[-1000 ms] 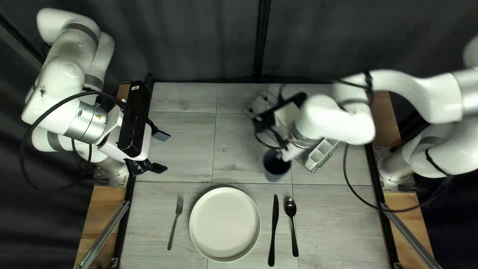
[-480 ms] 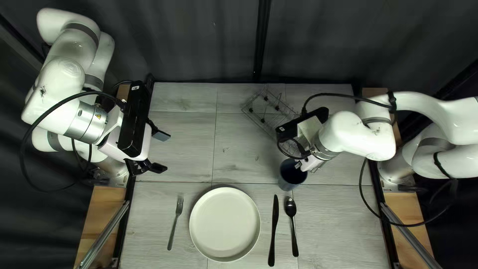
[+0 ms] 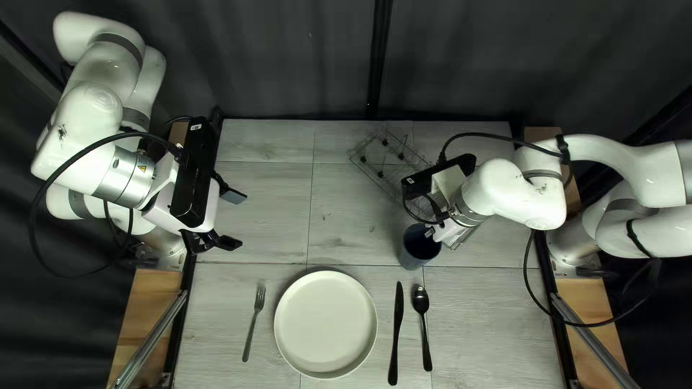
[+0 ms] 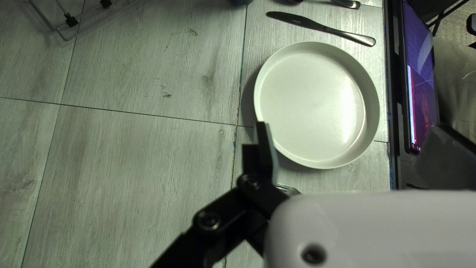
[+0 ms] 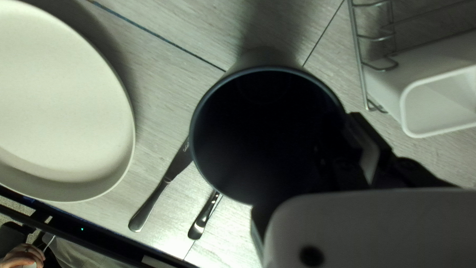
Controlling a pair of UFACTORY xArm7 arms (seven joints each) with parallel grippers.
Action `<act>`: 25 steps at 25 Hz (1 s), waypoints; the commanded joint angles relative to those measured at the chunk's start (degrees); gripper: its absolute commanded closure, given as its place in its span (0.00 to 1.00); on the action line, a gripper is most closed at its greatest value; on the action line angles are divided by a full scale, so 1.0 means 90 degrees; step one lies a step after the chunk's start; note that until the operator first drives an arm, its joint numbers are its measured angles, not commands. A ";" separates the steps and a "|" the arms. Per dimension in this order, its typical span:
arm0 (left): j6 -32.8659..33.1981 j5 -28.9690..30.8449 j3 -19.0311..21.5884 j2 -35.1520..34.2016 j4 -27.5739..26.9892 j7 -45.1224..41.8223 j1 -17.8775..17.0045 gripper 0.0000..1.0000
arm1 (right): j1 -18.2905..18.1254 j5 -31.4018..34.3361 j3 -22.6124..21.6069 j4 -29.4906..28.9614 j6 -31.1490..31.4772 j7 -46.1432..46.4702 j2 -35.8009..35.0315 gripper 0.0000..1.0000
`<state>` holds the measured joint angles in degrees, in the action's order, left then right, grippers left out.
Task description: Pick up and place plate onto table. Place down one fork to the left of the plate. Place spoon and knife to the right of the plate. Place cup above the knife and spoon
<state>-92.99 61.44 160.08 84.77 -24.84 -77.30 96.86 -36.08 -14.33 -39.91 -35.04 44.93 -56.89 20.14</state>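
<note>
The cup (image 3: 420, 248), pinched by the right gripper (image 5: 304, 166), has been lowered toward the table, still beyond knife (image 3: 398, 331) and spoon (image 3: 426, 346); its placing seems nearly finished. The left gripper (image 3: 231, 219) is spread, empty. Whether the cup's base touches down is hard to tell; one right finger is mostly hidden.

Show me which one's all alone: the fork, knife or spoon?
The fork: it's on one side of the plate; knife and spoon share the other.

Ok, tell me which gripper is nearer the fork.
Left. My left gripper hangs beyond the tine end of the fork; my right gripper is farther off, at the cup.
</note>
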 commanded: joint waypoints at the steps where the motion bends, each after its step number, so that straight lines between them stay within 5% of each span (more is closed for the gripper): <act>1: 0.0000 0.0000 0.0000 0.0000 0.0000 0.0000 0.0000 0.00 | -0.0065 0.0053 -0.0004 -0.0073 -0.0011 -0.0033 -0.0087 0.06; 2: 0.0000 0.0000 0.0000 0.0000 0.0000 0.0000 0.0000 0.00 | -0.0066 0.0043 0.0003 -0.0074 -0.0013 -0.0030 -0.0091 0.00; 14: 0.0000 0.0000 0.0000 0.0000 0.0000 0.0000 0.0000 0.00 | 0.0426 -0.0144 0.0292 -0.1115 0.1811 -0.0160 0.1241 0.00; 25: 0.0000 0.0000 0.0000 0.0000 0.0000 0.0000 0.0000 0.00 | 0.0653 -0.0271 0.0346 -0.1161 0.1980 -0.0123 0.1570 0.00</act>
<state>-92.99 61.44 160.08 84.77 -24.84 -77.30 96.86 -30.21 -16.77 -36.79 -45.49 62.74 -58.00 34.26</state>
